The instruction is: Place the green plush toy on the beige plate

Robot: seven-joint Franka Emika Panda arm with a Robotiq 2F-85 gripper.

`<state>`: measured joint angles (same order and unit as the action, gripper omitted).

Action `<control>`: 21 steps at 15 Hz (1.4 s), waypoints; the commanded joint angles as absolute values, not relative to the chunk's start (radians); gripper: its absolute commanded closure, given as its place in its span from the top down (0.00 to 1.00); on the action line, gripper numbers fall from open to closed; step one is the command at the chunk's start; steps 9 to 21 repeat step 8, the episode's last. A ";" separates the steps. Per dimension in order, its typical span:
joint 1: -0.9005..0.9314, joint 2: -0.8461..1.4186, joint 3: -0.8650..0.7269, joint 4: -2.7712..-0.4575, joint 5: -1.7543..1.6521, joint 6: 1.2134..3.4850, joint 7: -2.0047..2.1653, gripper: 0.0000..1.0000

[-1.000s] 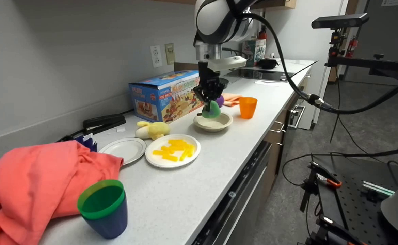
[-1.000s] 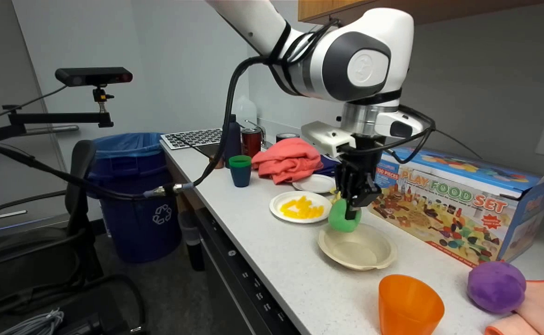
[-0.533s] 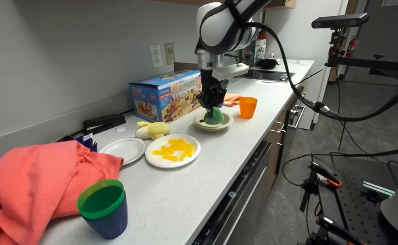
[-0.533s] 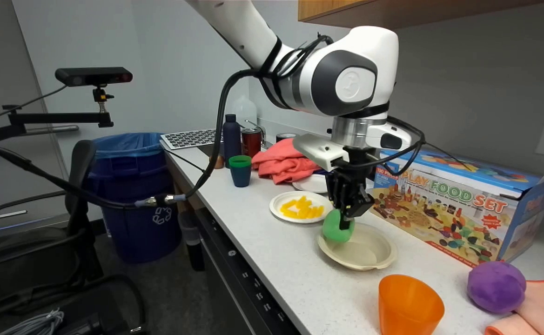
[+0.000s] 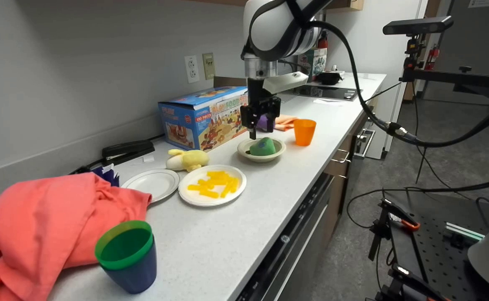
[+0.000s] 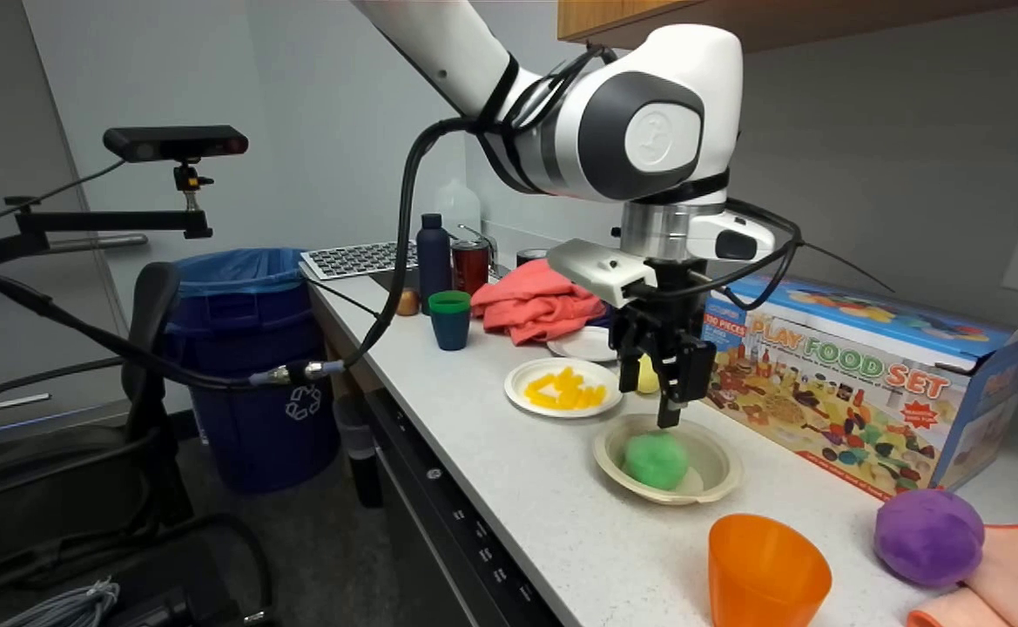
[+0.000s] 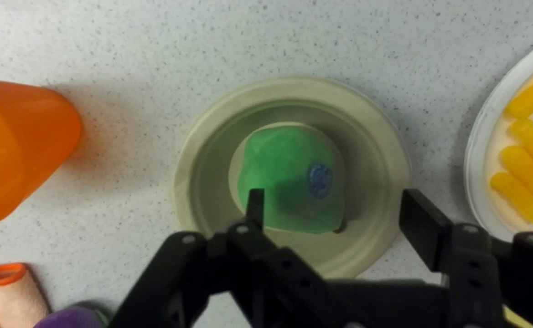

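Gripper (image 7: 333,198) stands with its fingers spread above the green plush toy (image 7: 280,173), which a moment ago it was pinching. This single toy lies inside the one beige bowl (image 7: 371,177), its blue mark (image 7: 320,180) facing upward, its long axis hard to tell, being nearly round; outward are one orange cup (image 7: 24,146) and two white plates (image 5: 154,184).

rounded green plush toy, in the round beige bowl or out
In: every view shows the rounded green plush toy inside the rim of the round beige bowl; the black fingers stand apart, not gripping it.
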<state>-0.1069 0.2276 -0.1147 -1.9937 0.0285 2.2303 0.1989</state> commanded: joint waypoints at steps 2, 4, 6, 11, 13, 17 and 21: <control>-0.110 0.167 -0.113 -2.017 0.044 2.232 0.161 1.00; -0.111 0.150 -0.112 -2.014 0.054 2.226 0.152 1.00; -0.106 0.181 -0.116 -1.993 0.035 2.228 0.185 1.00; -0.106 0.177 -0.116 -1.993 0.035 2.227 0.185 1.00; -0.106 0.177 -0.116 -1.993 0.035 2.227 0.185 1.00; -0.106 0.177 -0.116 -1.993 0.035 2.227 0.185 1.00; -0.106 0.177 -0.116 -1.993 0.035 2.227 0.185 1.00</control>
